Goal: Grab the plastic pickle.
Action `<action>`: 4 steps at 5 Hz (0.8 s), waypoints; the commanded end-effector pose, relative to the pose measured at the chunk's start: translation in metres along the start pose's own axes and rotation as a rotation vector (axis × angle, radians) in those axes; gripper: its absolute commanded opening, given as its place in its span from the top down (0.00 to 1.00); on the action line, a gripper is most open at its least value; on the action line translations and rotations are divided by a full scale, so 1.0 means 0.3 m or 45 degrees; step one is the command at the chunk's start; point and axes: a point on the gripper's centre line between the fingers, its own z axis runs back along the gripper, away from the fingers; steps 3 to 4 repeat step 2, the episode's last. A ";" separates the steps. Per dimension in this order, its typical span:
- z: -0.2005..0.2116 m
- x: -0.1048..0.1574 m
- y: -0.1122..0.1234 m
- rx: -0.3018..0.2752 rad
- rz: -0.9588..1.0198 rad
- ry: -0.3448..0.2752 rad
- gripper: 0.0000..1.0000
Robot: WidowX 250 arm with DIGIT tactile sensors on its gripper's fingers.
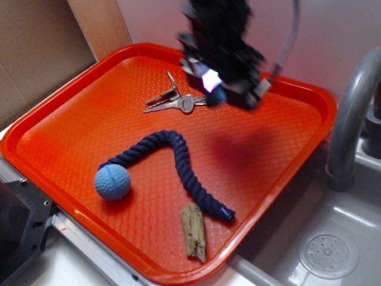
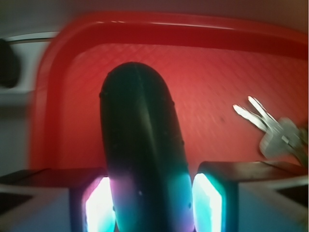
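The plastic pickle [image 2: 140, 145] is a dark oblong with a rounded end, filling the middle of the wrist view between my two glowing pads [image 2: 208, 203]. My gripper [image 2: 153, 205] is shut on it, and its tip points toward the tray's far rim. In the exterior view the gripper [image 1: 215, 89] hangs blurred above the back of the orange tray [image 1: 71, 119], and only a small teal end of the pickle [image 1: 216, 95] shows under it.
A bunch of keys [image 1: 175, 101] lies just left of the gripper, also the keys [image 2: 275, 130] at right in the wrist view. A navy braided rope [image 1: 178, 158], a light blue ball [image 1: 112, 182] and a wood piece [image 1: 194, 231] lie nearer the front. A sink [image 1: 333, 250] with a grey pipe [image 1: 348, 119] is at right.
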 end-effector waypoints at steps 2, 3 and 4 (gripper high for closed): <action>0.511 -0.036 0.062 0.063 0.092 -0.051 1.00; 0.511 -0.036 0.062 0.063 0.092 -0.051 1.00; 0.511 -0.036 0.062 0.063 0.092 -0.051 1.00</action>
